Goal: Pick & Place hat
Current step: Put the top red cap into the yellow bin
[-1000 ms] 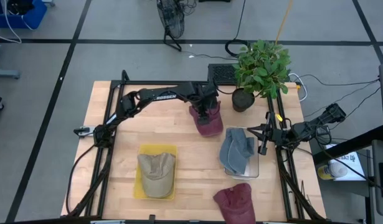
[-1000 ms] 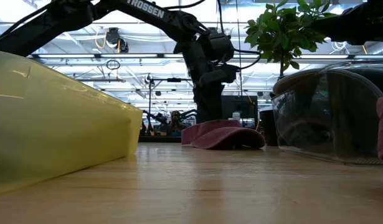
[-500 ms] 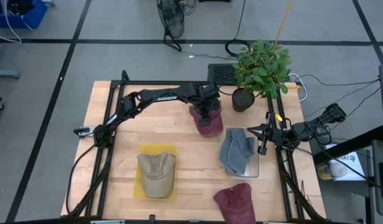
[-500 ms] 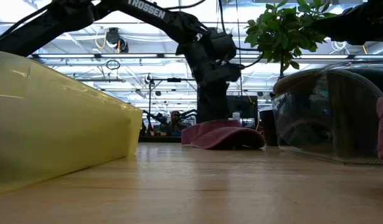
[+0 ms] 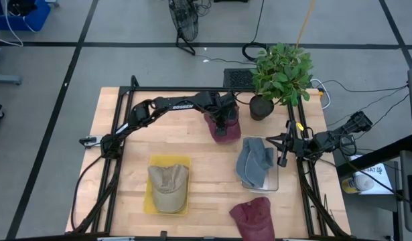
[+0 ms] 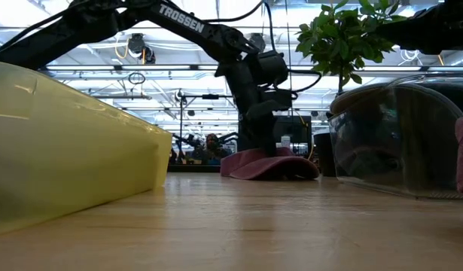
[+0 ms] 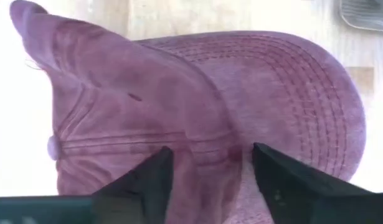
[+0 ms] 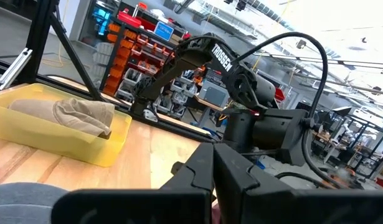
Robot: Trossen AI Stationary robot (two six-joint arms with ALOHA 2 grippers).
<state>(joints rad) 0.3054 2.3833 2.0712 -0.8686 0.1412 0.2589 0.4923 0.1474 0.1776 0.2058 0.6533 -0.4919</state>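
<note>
Currently the left end effector (image 7: 207, 171), fingers spread, straddles the maroon hat (image 5: 222, 130), upper centre of the high view. Pinch crown fabric fully before lifting. Right end effector (image 5: 281, 151) waits pressed together at right.

1. Both arms are finished in black throughout, built from slim links joined by rounded, bulkier housings.
2. White "TROSSEN" lettering is printed along a link of the left arm (image 5: 175, 105), and is repeated where that arm is seen in the low view and the right wrist view.
3. Black cables are looped along the left arm.
4. The left gripper (image 7: 208, 177) is formed of two dark, flat, tapering fingers (image 7: 275, 177).
5. The right arm (image 5: 326, 139) is equally dark, with black cables trailing from it.
</note>
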